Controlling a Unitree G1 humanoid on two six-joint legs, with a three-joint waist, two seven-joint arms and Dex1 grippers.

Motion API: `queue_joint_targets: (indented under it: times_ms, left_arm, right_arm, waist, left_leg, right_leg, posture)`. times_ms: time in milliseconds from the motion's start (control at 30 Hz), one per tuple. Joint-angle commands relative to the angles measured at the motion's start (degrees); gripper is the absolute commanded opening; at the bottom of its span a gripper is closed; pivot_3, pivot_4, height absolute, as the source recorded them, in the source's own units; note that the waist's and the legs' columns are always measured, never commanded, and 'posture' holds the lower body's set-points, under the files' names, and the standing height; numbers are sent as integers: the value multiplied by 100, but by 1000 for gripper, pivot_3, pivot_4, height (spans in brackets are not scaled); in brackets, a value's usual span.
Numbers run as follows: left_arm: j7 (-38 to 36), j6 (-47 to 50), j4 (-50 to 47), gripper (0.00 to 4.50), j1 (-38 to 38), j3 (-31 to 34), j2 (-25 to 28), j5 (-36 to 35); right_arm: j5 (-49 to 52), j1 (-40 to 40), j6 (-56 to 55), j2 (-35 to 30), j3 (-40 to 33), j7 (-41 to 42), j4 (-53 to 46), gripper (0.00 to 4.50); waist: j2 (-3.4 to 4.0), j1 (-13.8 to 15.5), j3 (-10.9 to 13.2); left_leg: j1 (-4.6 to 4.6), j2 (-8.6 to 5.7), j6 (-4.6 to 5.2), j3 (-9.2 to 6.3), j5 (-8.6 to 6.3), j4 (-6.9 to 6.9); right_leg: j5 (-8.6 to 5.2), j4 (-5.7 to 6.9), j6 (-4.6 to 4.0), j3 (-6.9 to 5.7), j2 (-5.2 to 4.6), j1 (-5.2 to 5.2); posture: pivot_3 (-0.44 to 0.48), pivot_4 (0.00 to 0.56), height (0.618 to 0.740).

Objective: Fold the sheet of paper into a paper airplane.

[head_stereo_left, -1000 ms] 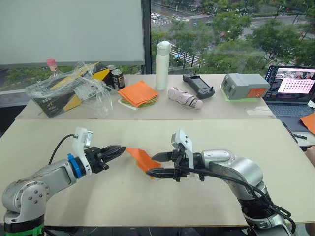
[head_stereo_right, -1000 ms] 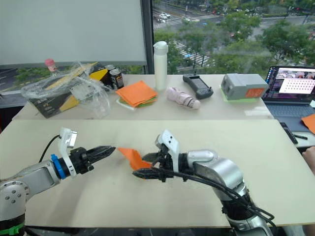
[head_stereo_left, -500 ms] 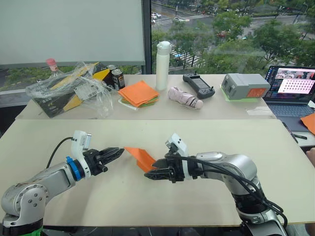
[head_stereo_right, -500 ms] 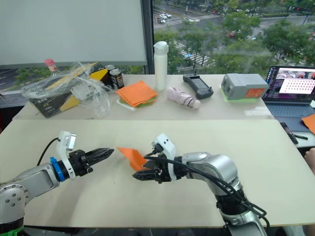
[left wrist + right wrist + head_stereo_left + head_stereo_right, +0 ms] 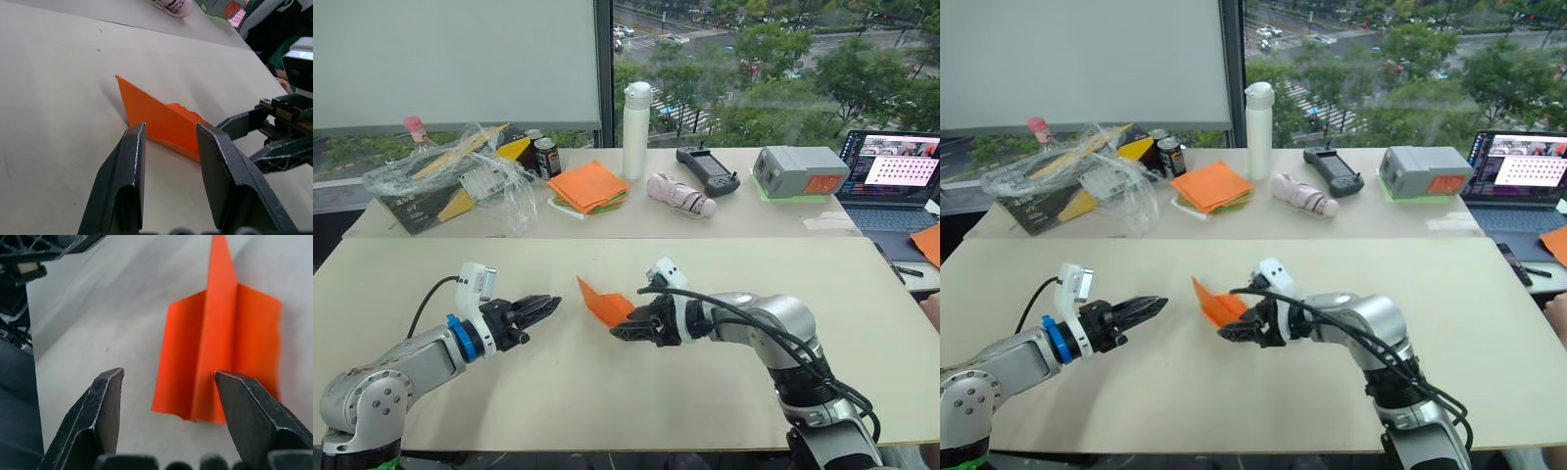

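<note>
The orange paper airplane (image 5: pixel 604 302) lies on the near table (image 5: pixel 724 392) between the two grippers, free of both, with the left gripper (image 5: pixel 548 307) and the right gripper (image 5: pixel 619 331) each spread apart.

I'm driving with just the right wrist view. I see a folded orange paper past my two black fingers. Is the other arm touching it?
Observer: No. The left tool sits apart from the paper airplane, with a strip of bare near table between them.
Operator: Is that one open or shut?
Observer: Open. In the left wrist view its fingers stand apart and point at the airplane.
Operator: Is there any more paper around?
Observer: Yes, a pile of orange and green sheets lies on the far table, next to a tall white bottle.
</note>
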Motion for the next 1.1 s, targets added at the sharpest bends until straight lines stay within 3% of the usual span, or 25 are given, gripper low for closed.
queue_joint_targets:
  times_ms: [33,267,700,1100]
  left_arm:
    - [3,-129,-158,1729,15,12,-1,-76]
    - [88,-153,-209,1729,44,-25,-48,-120]
    - [41,-134,-286,1729,170,28,64,-193]
    - [169,-193,-464,1729,376,95,36,-289]
  right_arm:
    - [165,-341,-94,60,-345,65,62,3241]
    - [101,-567,-170,201,-398,-2,294,3241]
    - [-501,-632,-950,497,416,92,799,3241]
    - [-940,-727,-1321,610,636,194,1364,3241]
  waist:
    - [0,-4,0]
    - [0,-4,0]
    - [0,-11,0]
    - [1,-22,0]
  left_leg:
    - [0,0,0,0,0,0]
    - [0,0,1,0,0,0]
    - [0,-1,0,0,0,1]
    - [0,0,0,-1,0,0]
  right_leg:
    - [0,1,0,0,1,0]
    - [0,1,0,0,0,0]
    - [0,6,0,0,-2,-3]
    - [0,8,0,1,0,-5]
  posture:
    - [0,150,740]
    - [0,150,740]
    - [0,150,740]
    - [0,150,740]
